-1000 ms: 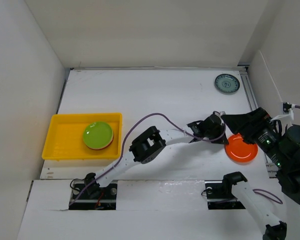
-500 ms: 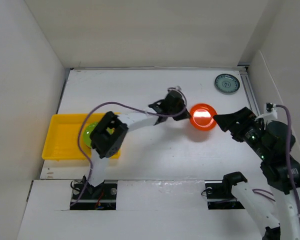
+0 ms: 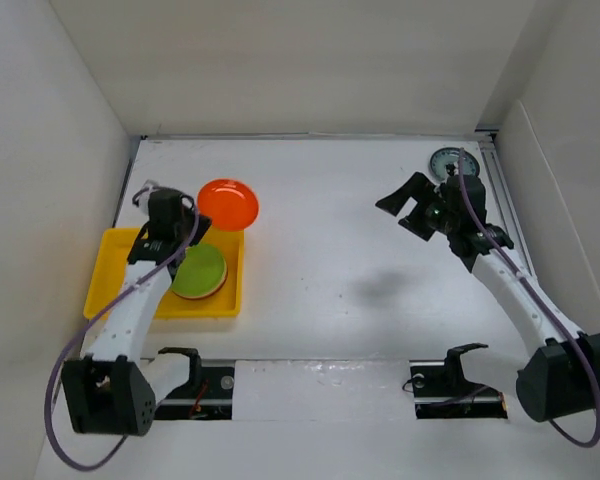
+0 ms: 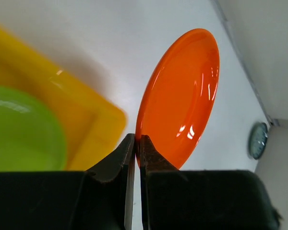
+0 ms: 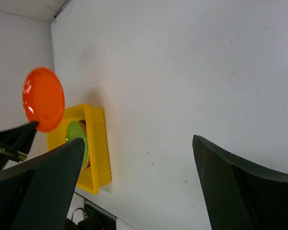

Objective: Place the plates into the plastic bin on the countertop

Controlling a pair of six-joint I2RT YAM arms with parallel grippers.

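My left gripper (image 3: 197,211) is shut on the rim of an orange plate (image 3: 228,204) and holds it tilted in the air over the far right corner of the yellow plastic bin (image 3: 120,270). In the left wrist view the jaws (image 4: 137,143) pinch the orange plate's (image 4: 182,96) lower edge above the bin wall (image 4: 81,108). A lime green plate (image 3: 200,270) lies in the bin on top of another plate whose orange rim shows. A grey-teal plate (image 3: 448,166) lies at the far right of the countertop (image 3: 320,250). My right gripper (image 3: 404,212) is open and empty, just left of it.
White walls stand on the left, back and right. The right wrist view shows the bin (image 5: 98,143), the lime plate (image 5: 77,141) and the held orange plate (image 5: 43,98) far across the white surface. Arm bases sit at the near edge.
My left arm has swung from the right side across to the left, carrying the orange plate to the bin's far right corner. My right arm has moved back toward the grey-teal plate.
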